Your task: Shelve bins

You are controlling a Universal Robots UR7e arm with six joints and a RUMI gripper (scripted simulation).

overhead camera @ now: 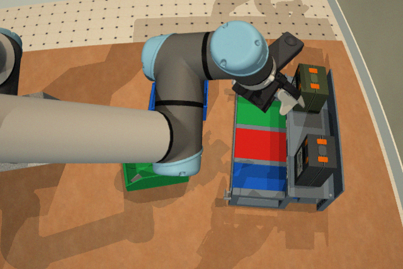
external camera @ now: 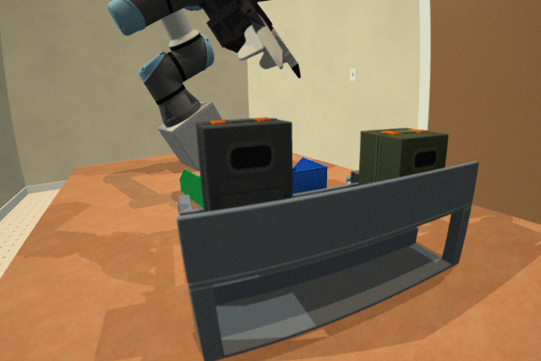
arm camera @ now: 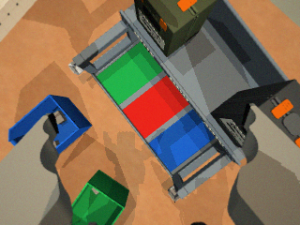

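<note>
The grey shelf (overhead camera: 283, 148) has a green mark (overhead camera: 260, 113), a red mark (overhead camera: 260, 143) and a blue mark (overhead camera: 258, 176) side by side; all three also show in the wrist view (arm camera: 157, 110). A blue bin and a green bin (arm camera: 98, 199) stand on the table away from the shelf. The arm hides most of both in the top view, where the green bin (overhead camera: 152, 179) shows below the elbow. My gripper (overhead camera: 289, 101) is open and empty, high above the shelf's green end, near the olive box; it also shows in the exterior view (external camera: 273, 53).
An olive box (overhead camera: 310, 87) and a dark grey box (overhead camera: 315, 158) with orange clasps stand on the shelf's top board. The shelf's grey back panel (external camera: 323, 217) faces the exterior view. The room wall runs close along the right side.
</note>
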